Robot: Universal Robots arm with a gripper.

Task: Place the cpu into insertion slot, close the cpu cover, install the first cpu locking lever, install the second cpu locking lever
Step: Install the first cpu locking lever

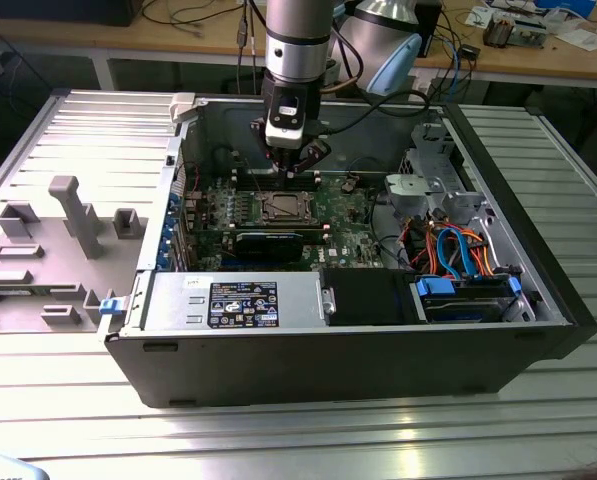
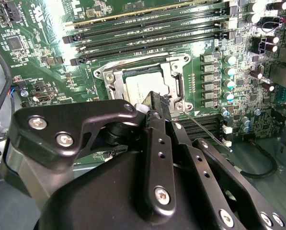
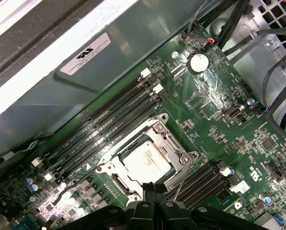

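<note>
The cpu (image 3: 147, 160) lies flat in the insertion slot (image 3: 103, 168) on the green motherboard, its pale metal face up. The silver cpu cover (image 3: 165, 140) lies down around it as a frame, also seen in the second wrist view (image 2: 174, 79) around the cpu (image 2: 139, 84). A thin wire locking lever (image 3: 181, 184) sticks out slanted from one corner of the socket. My gripper (image 3: 152, 187) hangs just above the socket's edge next to that lever, fingers together with nothing between them. In the exterior view the gripper (image 1: 296, 168) is inside the open computer case, over the insertion slot (image 1: 282, 207).
Long black memory slots (image 3: 104, 129) run beside the socket. The case wall (image 1: 188, 130) rises behind the arm. A drive cage with orange and blue cables (image 1: 458, 250) fills the exterior view's right. A grey panel with raised blocks (image 1: 68, 230) lies outside the case.
</note>
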